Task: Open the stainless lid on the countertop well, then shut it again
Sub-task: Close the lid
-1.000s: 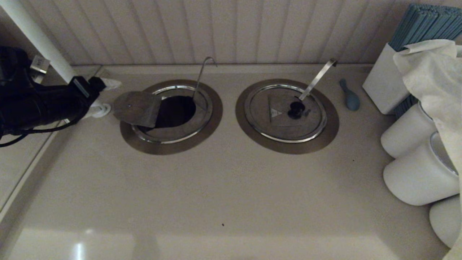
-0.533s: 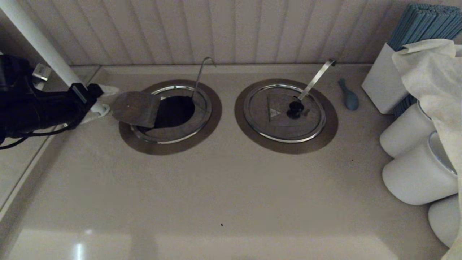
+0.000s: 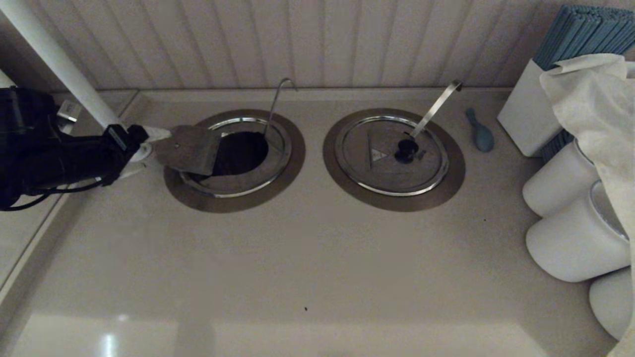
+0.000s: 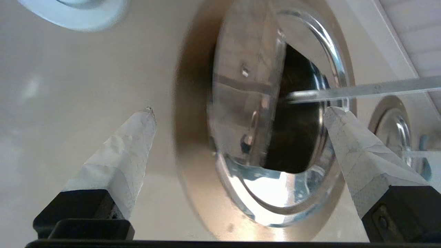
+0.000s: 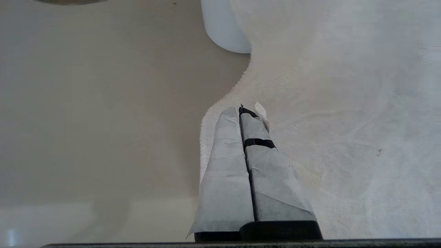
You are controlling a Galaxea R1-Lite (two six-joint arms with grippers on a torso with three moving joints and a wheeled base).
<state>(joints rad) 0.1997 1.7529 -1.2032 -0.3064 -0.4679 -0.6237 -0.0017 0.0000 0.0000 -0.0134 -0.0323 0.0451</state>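
The stainless lid (image 3: 187, 148) stands folded open, its half-flap raised and leaning left over the countertop well (image 3: 244, 151). The lid's other half (image 3: 233, 182) lies flat on the near side of the well. A thin hooked handle (image 3: 276, 101) rises from the dark hole. The knob is hidden. My left gripper (image 3: 151, 148) is open just left of the flap, its far fingertip at the flap's edge. In the left wrist view the flap (image 4: 244, 103) shows between the spread fingers of the left gripper (image 4: 239, 111), with no contact visible. My right gripper (image 5: 246, 110) is shut and empty over a white cloth (image 5: 344, 103).
The twin well (image 3: 394, 158) at the right is covered by its lid, with a broad slanted handle (image 3: 436, 106). A blue spoon (image 3: 480, 131) lies beyond it. White rolls (image 3: 570, 233), a white box (image 3: 528, 114) and a cloth (image 3: 595, 109) crowd the right side. A white post (image 3: 54, 54) stands at the left.
My left gripper has moved right toward the raised flap, its far fingertip now at the flap's left edge. The flap and the right arm have not moved.
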